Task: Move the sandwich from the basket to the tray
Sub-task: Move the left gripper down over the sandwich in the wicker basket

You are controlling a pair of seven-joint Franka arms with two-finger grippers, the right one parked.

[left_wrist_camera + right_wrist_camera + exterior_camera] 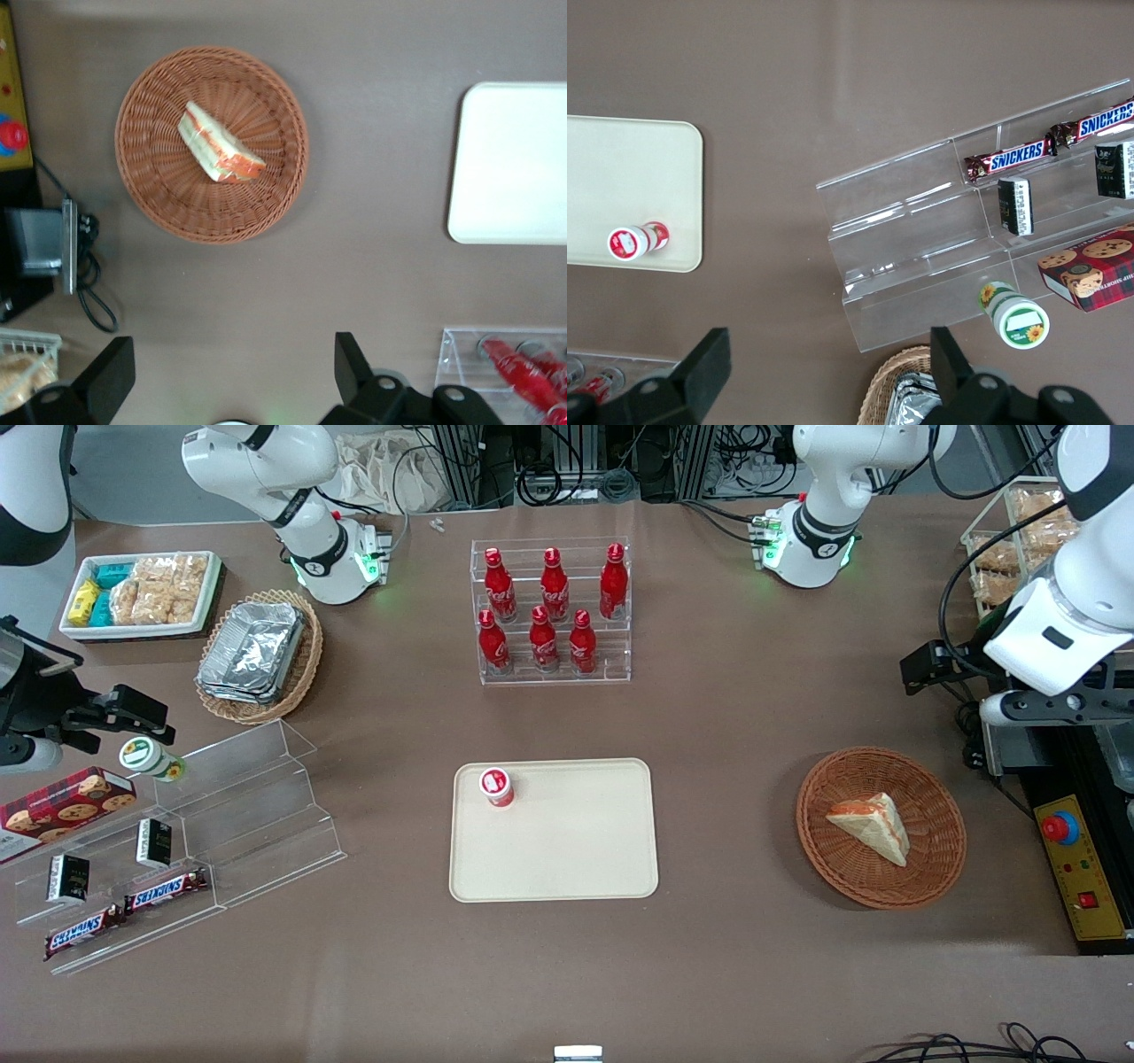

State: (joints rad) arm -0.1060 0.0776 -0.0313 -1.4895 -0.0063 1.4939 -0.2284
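The sandwich lies flat in the round wicker basket on the counter, toward the working arm's end and well apart from the cream tray. A small red-and-white cup stands on the tray. The pincer hovers above bare counter near the basket, fingers wide apart, holding nothing.

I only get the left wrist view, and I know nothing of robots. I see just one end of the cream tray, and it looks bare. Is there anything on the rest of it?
Observer: Yes. The front view shows a small red pot with a white lid standing on the tray, in the corner farther from the front camera, toward the parked arm's end.
Operator: Is the gripper right above the sandwich?
Observer: No. From the front, it hangs open over the table, farther from that camera than the basket holding the sandwich.
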